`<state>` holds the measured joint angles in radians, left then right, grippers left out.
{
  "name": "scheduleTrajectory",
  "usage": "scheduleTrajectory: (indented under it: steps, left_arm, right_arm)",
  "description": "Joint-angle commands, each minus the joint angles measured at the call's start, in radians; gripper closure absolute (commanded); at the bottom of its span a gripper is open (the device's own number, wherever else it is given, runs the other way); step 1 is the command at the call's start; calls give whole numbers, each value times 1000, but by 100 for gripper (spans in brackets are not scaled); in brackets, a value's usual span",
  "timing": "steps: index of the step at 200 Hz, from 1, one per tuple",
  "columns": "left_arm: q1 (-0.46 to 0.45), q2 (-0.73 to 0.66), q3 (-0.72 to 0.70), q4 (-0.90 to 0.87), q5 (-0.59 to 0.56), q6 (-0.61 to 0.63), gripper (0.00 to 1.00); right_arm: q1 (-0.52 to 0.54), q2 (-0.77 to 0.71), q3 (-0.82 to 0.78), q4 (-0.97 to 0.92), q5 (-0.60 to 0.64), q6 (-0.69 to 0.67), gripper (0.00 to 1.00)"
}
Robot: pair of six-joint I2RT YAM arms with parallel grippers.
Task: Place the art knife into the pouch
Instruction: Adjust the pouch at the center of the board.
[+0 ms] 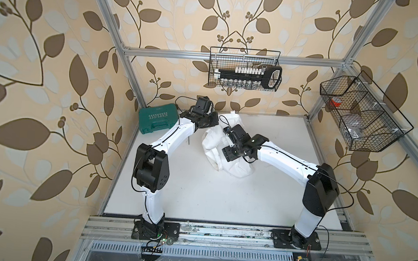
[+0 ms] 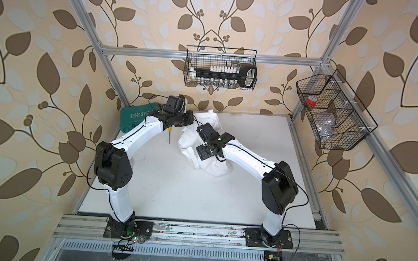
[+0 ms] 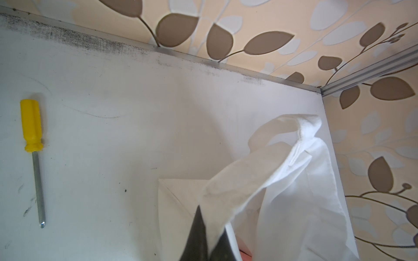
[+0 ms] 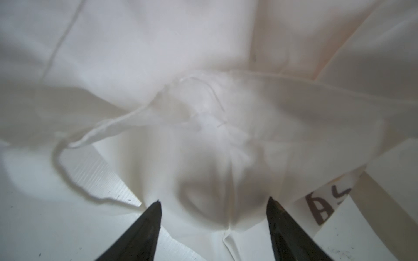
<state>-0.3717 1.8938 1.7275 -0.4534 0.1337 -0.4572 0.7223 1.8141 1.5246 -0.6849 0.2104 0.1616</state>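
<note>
Pouch [image 1: 210, 149]: lies crumpled, plain white, at back middle of table [image 1: 199, 197], near green case [image 1: 155, 121]. Left gripper [image 3: 209, 246]: pinches raised handle [image 3: 237, 171]. Right gripper [image 4: 214, 202]: spread wide, pouch cloth between jaws. Yellow screwdriver [image 3: 34, 146]: lies flat nearby.

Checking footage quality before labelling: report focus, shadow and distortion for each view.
Both top views: the wide-angle lens splays the frame posts outward; light is even and shadows are soft. Left wrist: screwdriver sharp, left pincer dark and blurred against the pouch handle. Right wrist: pouch cloth soft and out of focus; shadow pools between the right pincer tips.
</note>
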Motion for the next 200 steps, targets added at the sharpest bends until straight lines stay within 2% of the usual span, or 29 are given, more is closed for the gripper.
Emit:
scheduleTrajectory:
  steps: [1,43,49,68,82,116,155,200]
  left_arm:
    - [9,-36,-11,26,29,-15,100]
    - [13,-19,-14,30,47,-20,100]
    - [14,-15,-14,29,50,-22,100]
    - [16,-11,-12,30,56,-22,100]
    - [19,-13,-12,30,59,-23,100]
    - [25,-17,-12,27,65,-20,100]
    - [35,-15,-7,12,56,-29,100]
    - [85,-37,13,-48,23,-79,100]
  right_arm:
    - [3,24,63,27,114,-36,25]
    - [-13,99,129,35,57,-50,26]
    - [-40,111,139,38,38,-48,26]
    - [-62,160,168,46,-24,-38,33]
    - [-68,197,189,56,-53,-36,49]
    - [-68,242,210,98,-64,-39,100]
    - [-65,171,183,87,-71,-31,100]
    - [-82,-94,82,-30,-91,-23,100]
